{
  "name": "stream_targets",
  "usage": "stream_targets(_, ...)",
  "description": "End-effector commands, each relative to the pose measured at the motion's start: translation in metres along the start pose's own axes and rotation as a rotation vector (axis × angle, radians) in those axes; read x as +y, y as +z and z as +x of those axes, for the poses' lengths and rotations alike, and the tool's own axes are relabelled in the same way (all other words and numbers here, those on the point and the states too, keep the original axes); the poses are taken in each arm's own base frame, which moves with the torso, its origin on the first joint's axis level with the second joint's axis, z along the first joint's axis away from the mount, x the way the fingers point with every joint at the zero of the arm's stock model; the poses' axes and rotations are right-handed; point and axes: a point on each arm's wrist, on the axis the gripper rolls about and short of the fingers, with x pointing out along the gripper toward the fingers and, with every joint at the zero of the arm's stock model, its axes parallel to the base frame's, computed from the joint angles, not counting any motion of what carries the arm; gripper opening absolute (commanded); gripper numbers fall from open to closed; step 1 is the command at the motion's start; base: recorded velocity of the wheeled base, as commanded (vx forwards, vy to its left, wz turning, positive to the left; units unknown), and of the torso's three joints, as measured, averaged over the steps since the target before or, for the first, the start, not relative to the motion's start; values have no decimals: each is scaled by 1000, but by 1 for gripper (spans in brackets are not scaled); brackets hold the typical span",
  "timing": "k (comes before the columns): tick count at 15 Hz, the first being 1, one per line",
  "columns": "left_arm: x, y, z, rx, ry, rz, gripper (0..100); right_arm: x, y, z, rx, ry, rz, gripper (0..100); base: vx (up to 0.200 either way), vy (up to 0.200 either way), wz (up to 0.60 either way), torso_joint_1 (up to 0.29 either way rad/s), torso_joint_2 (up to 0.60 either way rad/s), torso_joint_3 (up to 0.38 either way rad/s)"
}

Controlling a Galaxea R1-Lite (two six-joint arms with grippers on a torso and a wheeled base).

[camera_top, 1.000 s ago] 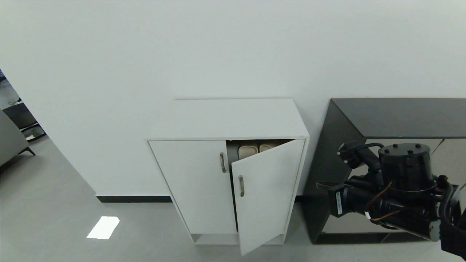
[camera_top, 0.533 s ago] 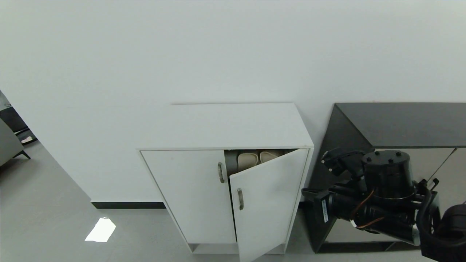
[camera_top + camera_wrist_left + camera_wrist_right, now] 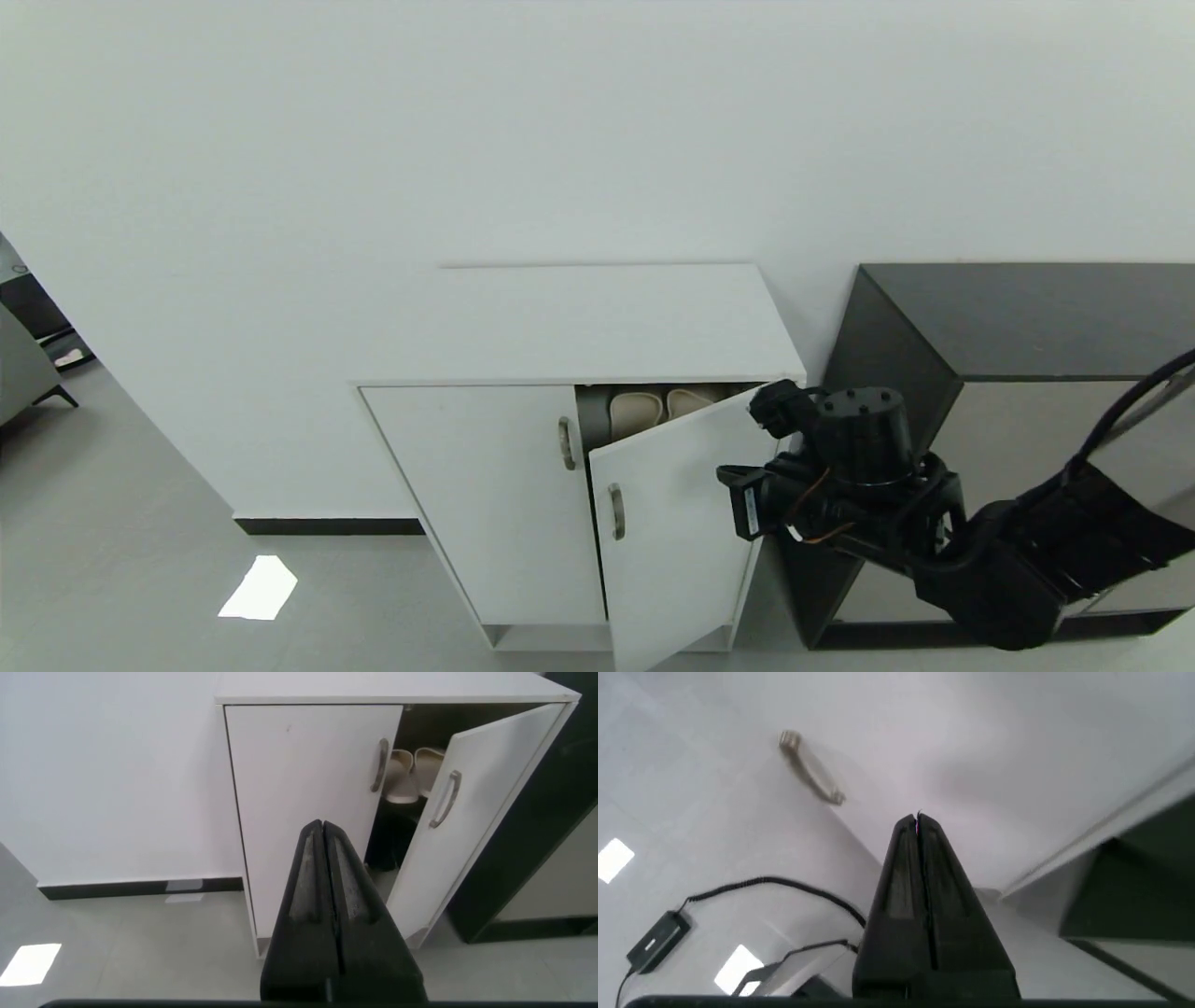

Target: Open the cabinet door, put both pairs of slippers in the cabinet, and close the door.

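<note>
Door (image 3: pixel 672 523) of the white cabinet (image 3: pixel 597 322): right leaf, hinged on its right edge, ajar at a modest angle. The left leaf (image 3: pixel 485 495) is shut.

Right gripper (image 3: pixel 918 826): jaws pressed together, nothing held. It is close in front of the door's outer face, on the hinge side and well apart from the handle (image 3: pixel 811 767). I cannot tell if the tip touches the panel. Left gripper (image 3: pixel 323 831): jaws together, empty, held back facing the cabinet front.

Risks, as judged:
- A push this near the hinge has poor leverage. The door may stall part-way, or the narrow closed tip may skid along the smooth face.
- A hard shove could make the door bounce back out and leave a gap.
- Slippers (image 3: pixel 637 407) sit near the shelf's front edge. If one juts out, the door jams on it or knocks it off.
- The right arm works tight beside the dark unit (image 3: pixel 1027 317) and could clip its corner while swinging inward.
- One beige pair shows through the gap. The second pair is not confirmed, as the lower interior is too dark, so closing now may be premature.

Door's look: flat matte white panel, clean, with a slim vertical metal bow handle (image 3: pixel 615 511) near the free edge. It likely swings lightly.
</note>
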Motion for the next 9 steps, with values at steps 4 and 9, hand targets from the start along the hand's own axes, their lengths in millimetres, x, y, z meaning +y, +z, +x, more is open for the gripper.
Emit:
stream_targets(4, 0, 0, 0, 1, 0, -1, 0, -14, 0, 45, -13, -33, 14, 0, 0, 0, 0, 0, 0, 0)
stream_targets(9, 0, 0, 0, 1, 0, -2, 0, -23, 5, 60, -9, -53, 22, 0, 0, 0, 0, 0, 0, 0)
